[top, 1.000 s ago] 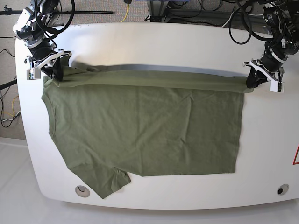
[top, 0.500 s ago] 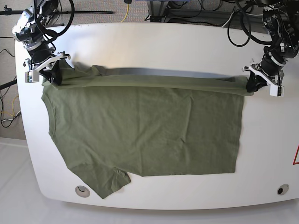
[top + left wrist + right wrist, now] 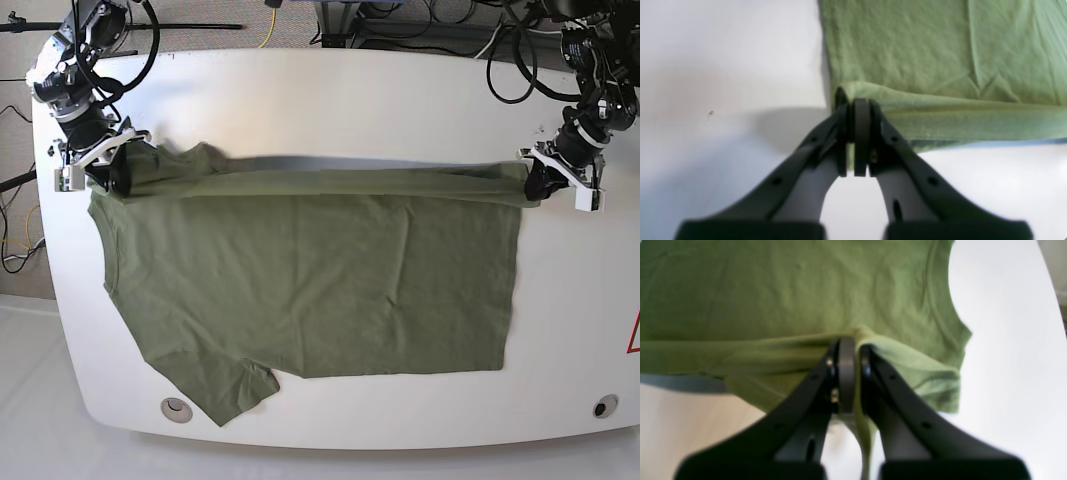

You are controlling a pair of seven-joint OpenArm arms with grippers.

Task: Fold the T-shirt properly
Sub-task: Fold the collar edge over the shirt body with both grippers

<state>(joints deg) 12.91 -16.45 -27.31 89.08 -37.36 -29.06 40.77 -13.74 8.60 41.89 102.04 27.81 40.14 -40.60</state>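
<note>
The olive-green T-shirt [image 3: 310, 280] lies spread across the white table [image 3: 330, 100], its far edge lifted and stretched into a taut fold between both arms. At the shirt's far right corner, my left gripper [image 3: 541, 183] is shut on the hem; the left wrist view shows the left gripper [image 3: 857, 110] pinching the T-shirt [image 3: 923, 60] cloth. My right gripper [image 3: 118, 170] is shut on the far left shoulder beside a sleeve; in the right wrist view the right gripper [image 3: 850, 346] clamps the T-shirt [image 3: 790, 290] fabric. One sleeve [image 3: 235, 388] lies flat near the front.
Two round fittings sit in the table's front corners, one at the left [image 3: 176, 407] and one at the right [image 3: 603, 406]. Cables [image 3: 400, 20] and stands crowd the floor behind the table. A red mark [image 3: 634, 335] shows at the right edge.
Both grippers have kept the shirt's far edge raised and drawn it slightly toward the front; the fold hangs about as high as before, with a shadow under it.
</note>
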